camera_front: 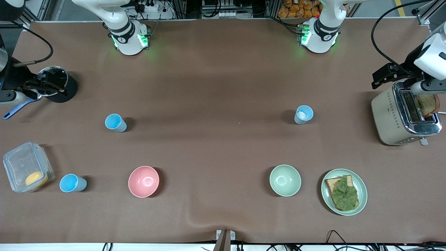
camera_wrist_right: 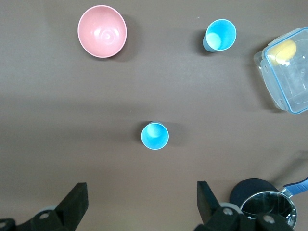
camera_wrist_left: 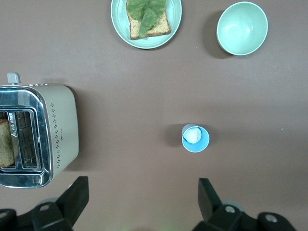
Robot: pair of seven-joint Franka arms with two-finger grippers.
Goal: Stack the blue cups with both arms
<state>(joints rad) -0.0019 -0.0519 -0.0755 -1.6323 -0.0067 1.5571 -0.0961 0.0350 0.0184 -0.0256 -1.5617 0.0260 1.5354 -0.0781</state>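
Three blue cups stand upright and apart. A bright blue cup [camera_front: 115, 122] [camera_wrist_right: 155, 135] stands toward the right arm's end. A second bright blue cup [camera_front: 72, 183] [camera_wrist_right: 220, 34] stands nearer the front camera, beside a clear box. A paler cup [camera_front: 303, 114] [camera_wrist_left: 195, 138], whitish inside, stands toward the left arm's end. My right gripper [camera_front: 61, 83] [camera_wrist_right: 141, 185] is open and empty, high up by the black pot. My left gripper [camera_front: 374, 80] [camera_wrist_left: 143, 182] is open and empty, high up by the toaster.
A pink bowl [camera_front: 143, 181] and a pale green bowl [camera_front: 285, 180] sit nearer the front camera. A plate [camera_front: 363, 190] holds toast with lettuce. A toaster [camera_front: 393, 115] holds bread. A clear box [camera_front: 21, 160] and a black pot [camera_front: 68, 92] stand at the right arm's end.
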